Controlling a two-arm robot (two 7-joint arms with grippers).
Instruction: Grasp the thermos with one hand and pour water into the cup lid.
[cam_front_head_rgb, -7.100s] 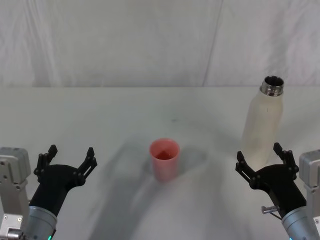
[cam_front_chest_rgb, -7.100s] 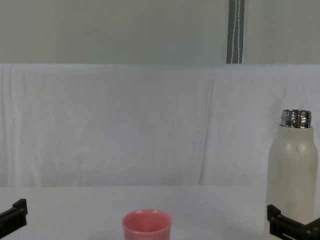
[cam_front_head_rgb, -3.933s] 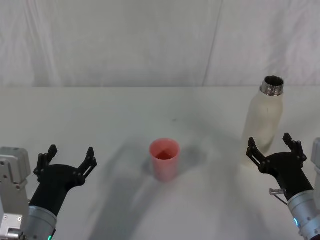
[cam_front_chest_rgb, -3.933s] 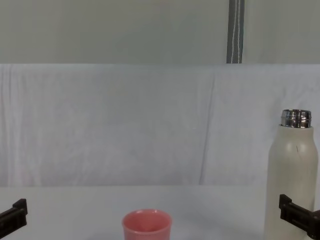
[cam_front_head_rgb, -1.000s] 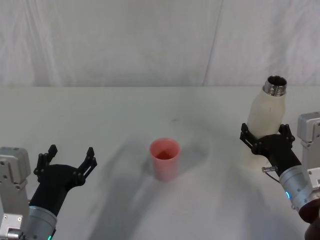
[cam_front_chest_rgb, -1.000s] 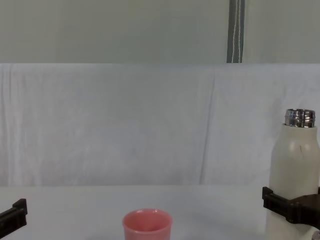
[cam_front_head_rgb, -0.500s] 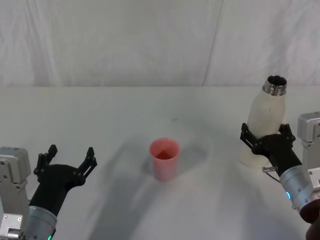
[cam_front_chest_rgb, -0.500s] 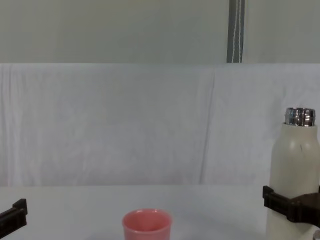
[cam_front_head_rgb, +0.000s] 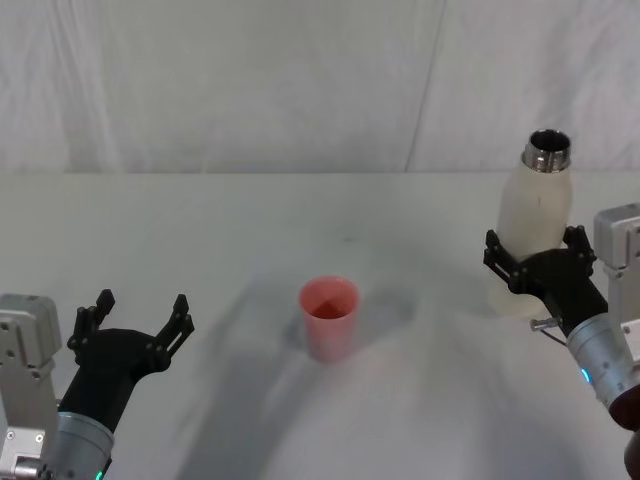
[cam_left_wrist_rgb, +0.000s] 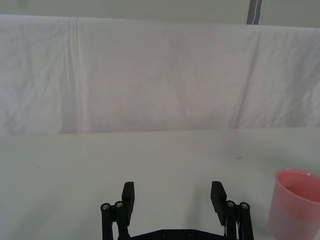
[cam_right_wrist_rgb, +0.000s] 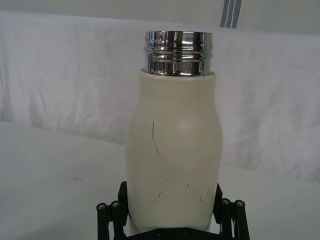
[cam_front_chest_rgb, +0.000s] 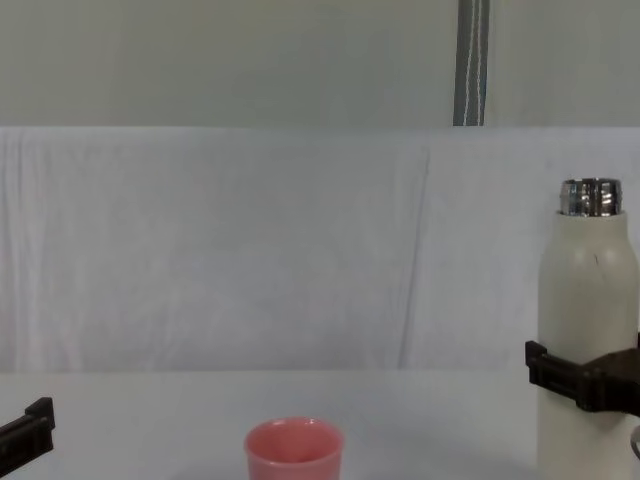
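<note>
The thermos (cam_front_head_rgb: 533, 227) (cam_front_chest_rgb: 585, 330) (cam_right_wrist_rgb: 174, 155) is a tall cream-white bottle with an open chrome neck, held upright at the table's right side. My right gripper (cam_front_head_rgb: 536, 262) (cam_front_chest_rgb: 585, 385) (cam_right_wrist_rgb: 171, 220) is shut on its lower body, one finger on each side. The cup lid (cam_front_head_rgb: 329, 318) (cam_front_chest_rgb: 294, 452) (cam_left_wrist_rgb: 295, 202), a small pink cup, stands upright in the middle of the table, well left of the thermos. My left gripper (cam_front_head_rgb: 135, 322) (cam_left_wrist_rgb: 173, 200) rests open near the front left, holding nothing.
The white table (cam_front_head_rgb: 250, 230) runs back to a white cloth backdrop (cam_front_head_rgb: 300, 80). A grey pole (cam_front_chest_rgb: 471, 62) stands behind the cloth at the upper right.
My right gripper has lifted the thermos: it now sits higher than half a second ago and stands straighter. The cup lid and my left arm have not moved.
</note>
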